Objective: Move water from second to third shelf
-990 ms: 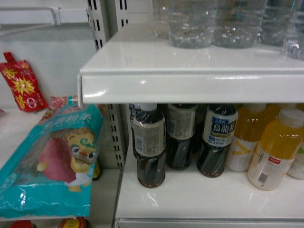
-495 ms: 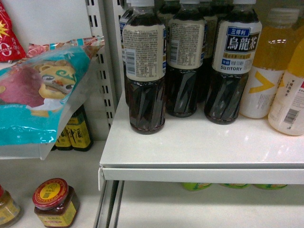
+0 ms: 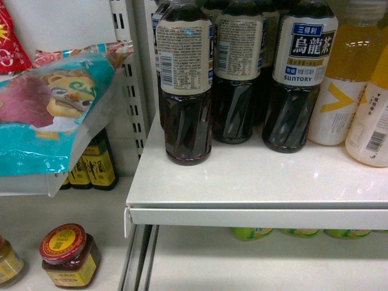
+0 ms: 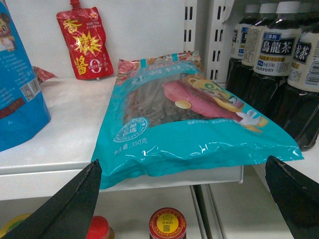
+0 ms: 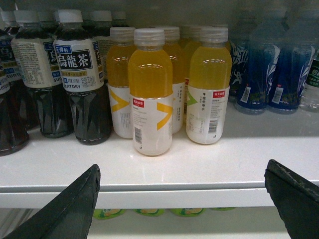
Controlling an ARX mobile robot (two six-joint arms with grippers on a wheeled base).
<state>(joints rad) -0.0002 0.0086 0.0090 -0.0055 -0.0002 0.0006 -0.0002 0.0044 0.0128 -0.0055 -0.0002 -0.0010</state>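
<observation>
A water bottle with a green label shows partly at the right edge of the right wrist view, so it lies ahead and to the right of the right claw. The right gripper (image 5: pixel 182 199), jaws spread wide and empty, faces orange drink bottles (image 5: pixel 149 94) at twelve o'clock. The left gripper (image 4: pixel 182 199), equally wide and empty, faces a teal snack bag (image 4: pixel 184 119).

Shop aisle, grocery/convenience type. White slotted-upright shelving (image 3: pixel 254 182) stocked in rows: dark tea bottles (image 3: pixel 185 79), orange drink bottles (image 5: pixel 149 92), blue bottles (image 5: pixel 259 69), packaged snack bag (image 4: pixel 184 114), sauce jars (image 3: pixel 68 256) below.
</observation>
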